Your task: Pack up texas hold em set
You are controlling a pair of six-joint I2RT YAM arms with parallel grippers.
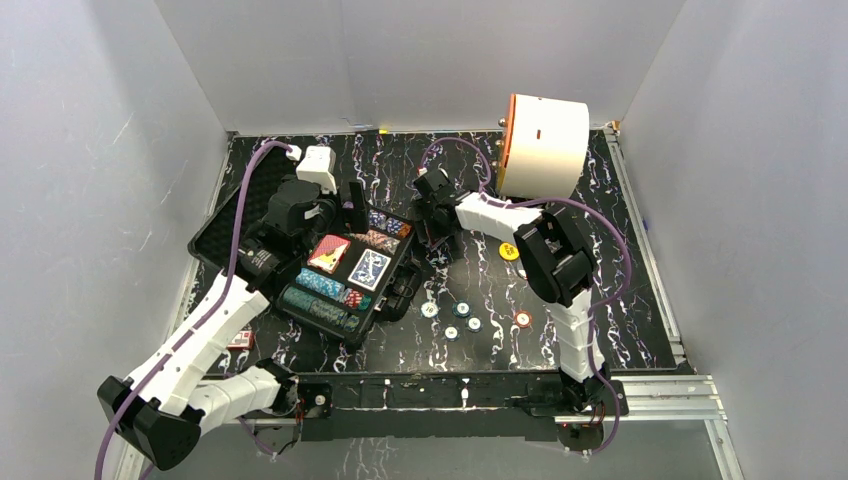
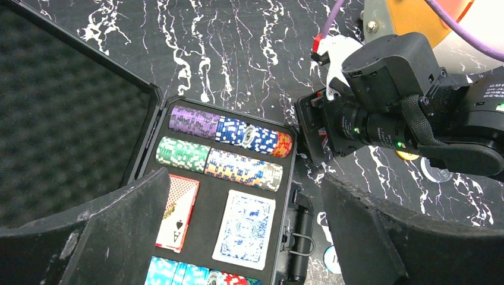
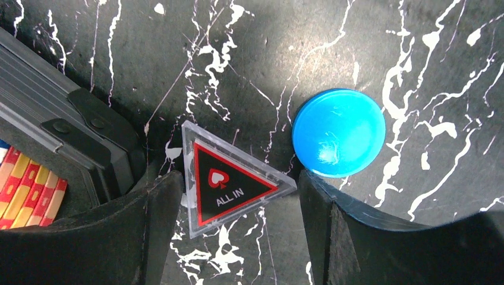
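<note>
— Black case (image 2: 300, 217), where?
— Open, left on the table (image 2: 238, 47), chips (image 2: 196, 122) and decks (image 2: 243, 228) inside; left gripper (image 2: 243, 184) spread wide above it.
— Right gripper (image 3: 238, 184)?
— Jaws apart, straddling the ALL IN triangle (image 3: 229, 187) beside a blue button (image 3: 339, 132).

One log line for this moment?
left gripper: open, above open case | right gripper: open, straddling ALL IN token | blue button: beside token

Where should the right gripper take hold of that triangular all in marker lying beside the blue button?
By its thin clear rim, from straight above. The ALL IN marker lies flat on the table, so only its edges give purchase. The right gripper straddles it, open: one finger would meet the straight side facing the case, the other the point nearest the blue button.
</note>
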